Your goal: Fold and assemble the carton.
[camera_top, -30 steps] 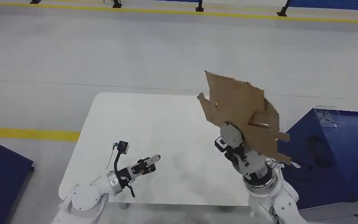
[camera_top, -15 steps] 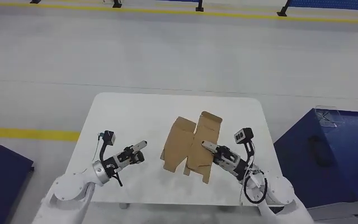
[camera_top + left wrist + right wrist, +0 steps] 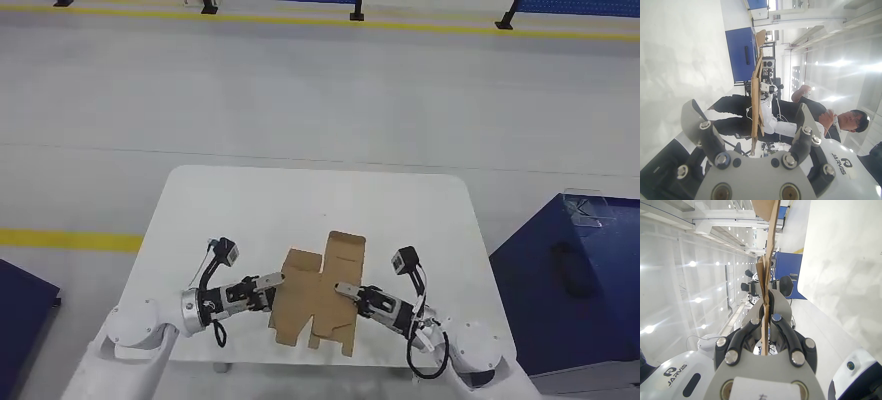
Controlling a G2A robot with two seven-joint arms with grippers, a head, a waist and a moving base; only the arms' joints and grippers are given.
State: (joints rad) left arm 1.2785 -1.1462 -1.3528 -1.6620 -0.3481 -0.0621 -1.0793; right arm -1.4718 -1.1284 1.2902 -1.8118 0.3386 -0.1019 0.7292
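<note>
1. Looking down in the top view: the flattened brown carton (image 3: 318,300) spreads over the near half of the white table (image 3: 300,200). The left gripper (image 3: 272,290) sits at one side edge of the carton, and the right gripper (image 3: 345,291) reaches over a panel from the opposite side.
2. Left wrist view: the left gripper (image 3: 745,108) has its jaws wide apart. The carton (image 3: 755,98), seen edge-on, runs through the gap and appears to touch neither jaw. The table (image 3: 677,56) lies alongside.
3. Right wrist view: the right gripper (image 3: 765,306) has its jaws clamped on the carton (image 3: 770,247), again seen edge-on. The cardboard layers part slightly just past the jaw tips. The table (image 3: 838,256) lies alongside.
</note>
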